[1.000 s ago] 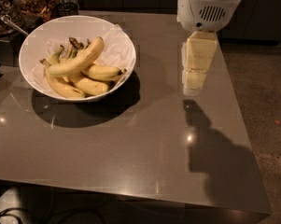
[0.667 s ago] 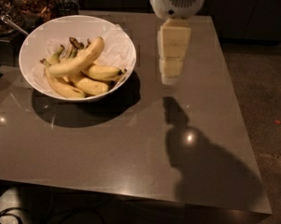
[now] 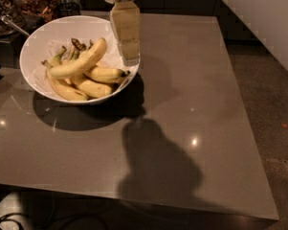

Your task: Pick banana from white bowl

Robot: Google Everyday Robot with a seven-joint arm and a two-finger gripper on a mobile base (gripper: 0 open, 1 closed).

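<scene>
**A:** In the camera view, what is different around the large, round, smooth white bowl [image 3: 79, 25]?

**B:** The pale cream gripper [image 3: 130, 57] under its round white head. A second ago it stood over bare counter, well clear of the bowl. A moment later it was nearer. Now it hangs over the bowl's right-hand rim as the camera sees it, with its tip just inside the edge.

**A:** Anything else on the move?

**B:** Its broad dark shadow [image 3: 155, 169] slides along the glossy grey counter [image 3: 201, 80] with it and now lies in front of the bowl. Nothing inside the bowl shifts.

**A:** Where is the fruit, then?

**B:** The long, thick, plain yellow banana [image 3: 81, 60] lies on top of the pile, slanting across the bowl's middle. The shorter dark-tipped yellow bananas [image 3: 99, 75] sit under it. Its upper end is near the gripper, but the two are apart.

**A:** And the jaws?

**B:** I cannot tell whether they are parted or closed. The banana is plainly not between them.

**A:** So what does that mean for the pick?

**B:** As I judge it, the approach is nearly over and the grasp has not begun. The gripper would need to go further toward the bowl's middle and down onto the top banana. The bowl's rim close beside it is the thing to watch.
</scene>
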